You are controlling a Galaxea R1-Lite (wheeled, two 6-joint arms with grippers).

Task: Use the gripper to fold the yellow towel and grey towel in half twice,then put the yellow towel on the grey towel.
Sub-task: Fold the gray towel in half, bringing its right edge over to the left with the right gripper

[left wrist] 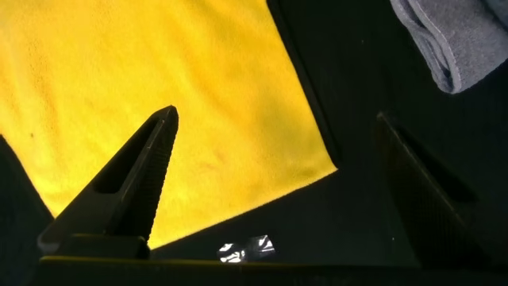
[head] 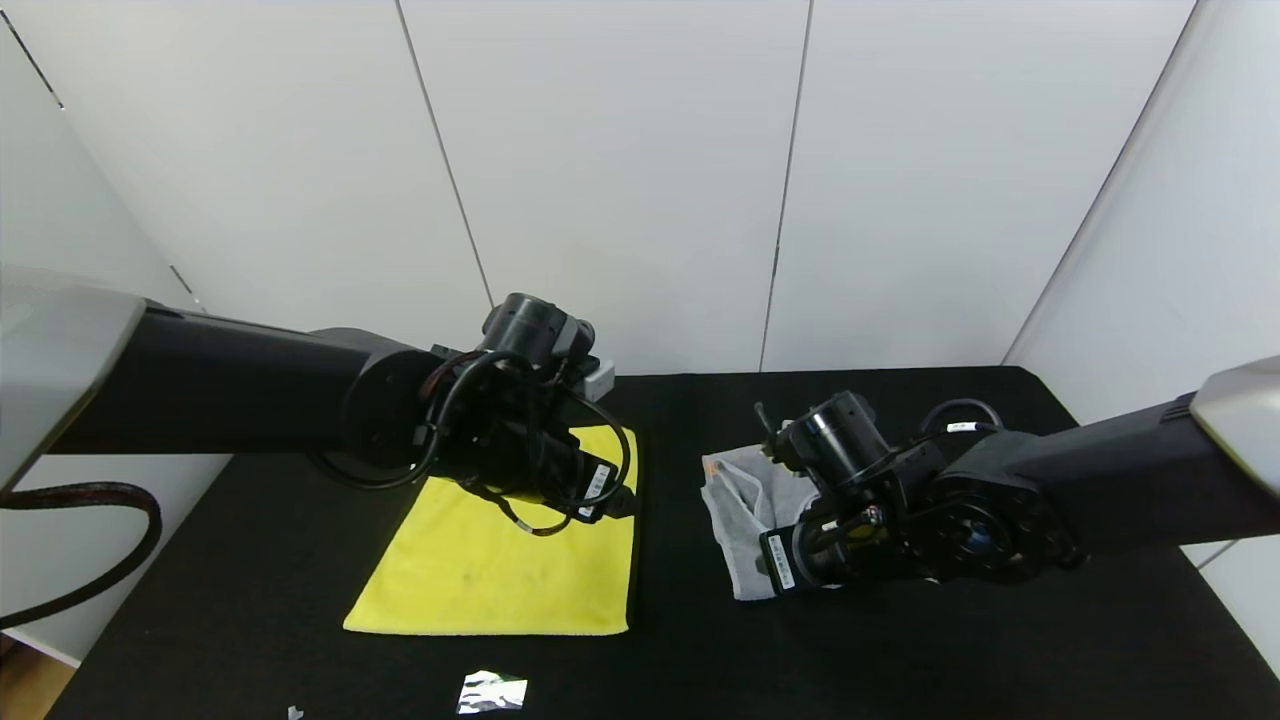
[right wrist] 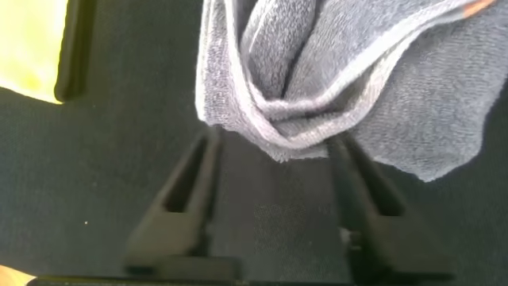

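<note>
**Operator:** Since the grey towel [head: 745, 510] lies bunched on the bench [head: 900, 650], why is the right gripper [right wrist: 274, 159] so close to it?

**Technician:** The right wrist view shows its jaws parted, 1 on each side of the towel's hanging folded edge, gripping nothing. In my judgement that placement suits releasing or re-taking an edge; the folds are loose and uneven, so this towel probably needs more work before anything is stacked on it.

**Operator:** And the left gripper [left wrist: 274, 143]?

**Technician:** Its jaws stand wide and empty above the near right corner of the yellow towel [head: 510, 560]. 1 jaw is over the cloth, the other over bare bench beside the edge. That straddle suggests a corner pick for a fold.

**Operator:** Where do the 2 towels sit?

**Technician:** Yellow lies flat on the robot's left, grey on its right, apart, with bare bench between. A scrap of shiny foil [head: 492, 692] lies near the yellow towel's front edge.
</note>
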